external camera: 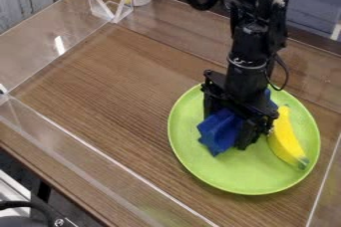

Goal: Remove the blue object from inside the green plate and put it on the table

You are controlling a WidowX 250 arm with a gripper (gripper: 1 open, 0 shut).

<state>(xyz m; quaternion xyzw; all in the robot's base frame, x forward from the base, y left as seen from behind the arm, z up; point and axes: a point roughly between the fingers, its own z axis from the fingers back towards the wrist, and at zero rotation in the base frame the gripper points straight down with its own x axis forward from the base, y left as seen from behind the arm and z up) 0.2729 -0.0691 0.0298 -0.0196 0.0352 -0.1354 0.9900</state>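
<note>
Blue object (217, 131) inside green plate (242, 178), banana (286, 140)

A black, jointed robot arm (253, 32) of chunky stacked segments, with small pale glints along its edges; a thin black cable (282, 64) loops out at one side, and the dark gripper (237, 112) looks bulky and knobbly, its finer details too blurred to tell
</note>
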